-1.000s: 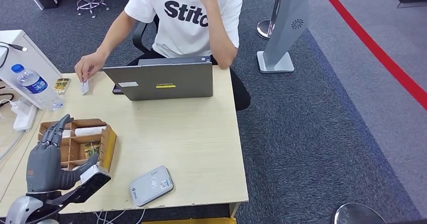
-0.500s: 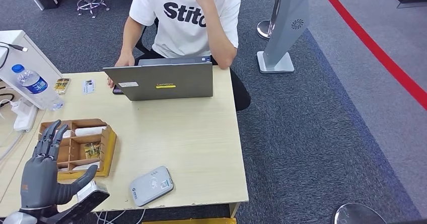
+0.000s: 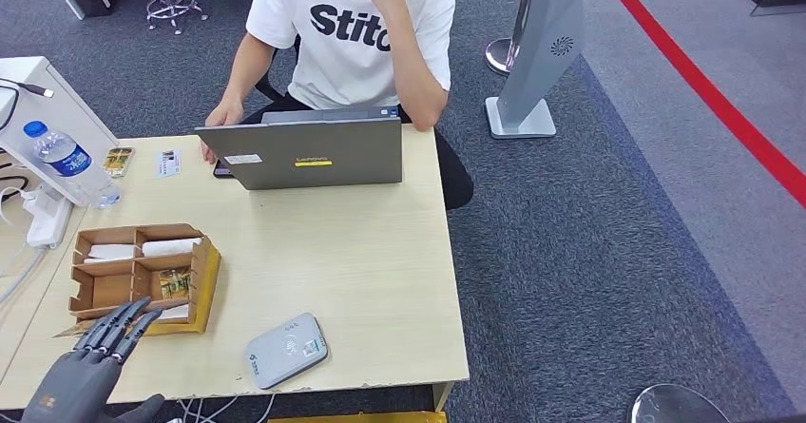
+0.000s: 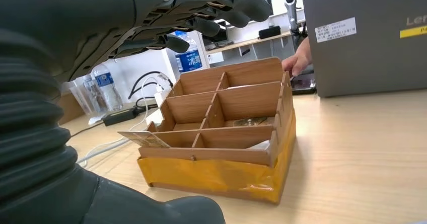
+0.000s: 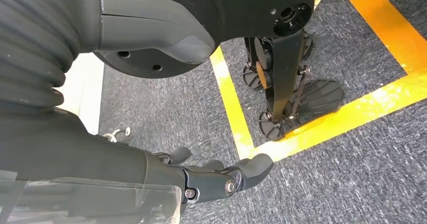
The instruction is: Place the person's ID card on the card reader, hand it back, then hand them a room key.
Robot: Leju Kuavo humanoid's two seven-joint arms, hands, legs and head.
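The small white ID card [image 3: 168,163] lies flat on the table's far left, beside the grey laptop [image 3: 304,152]. The person's hand [image 3: 223,114] rests behind the laptop's corner. The grey card reader [image 3: 285,350] sits near the front edge. A wooden compartment box [image 3: 143,276] [image 4: 221,128] holds white cards [image 3: 171,247], and one card [image 4: 143,138] pokes out at its near corner. My left hand [image 3: 90,375] [image 4: 100,27] hovers low in front of the box, fingers spread and holding nothing. My right hand [image 5: 216,178] hangs over the carpet, fingers loosely extended, nothing in it.
A water bottle [image 3: 67,162] and a power strip with cables [image 3: 43,219] stand at the table's left side. A small gold packet [image 3: 117,161] lies beside the ID card. The seated person [image 3: 352,33] faces me across the table. A grey stand [image 3: 532,52] is on the carpet.
The person laid the ID card on the table and drew the hand back behind the laptop. My left hand pulled back from over the box toward the table's front corner.
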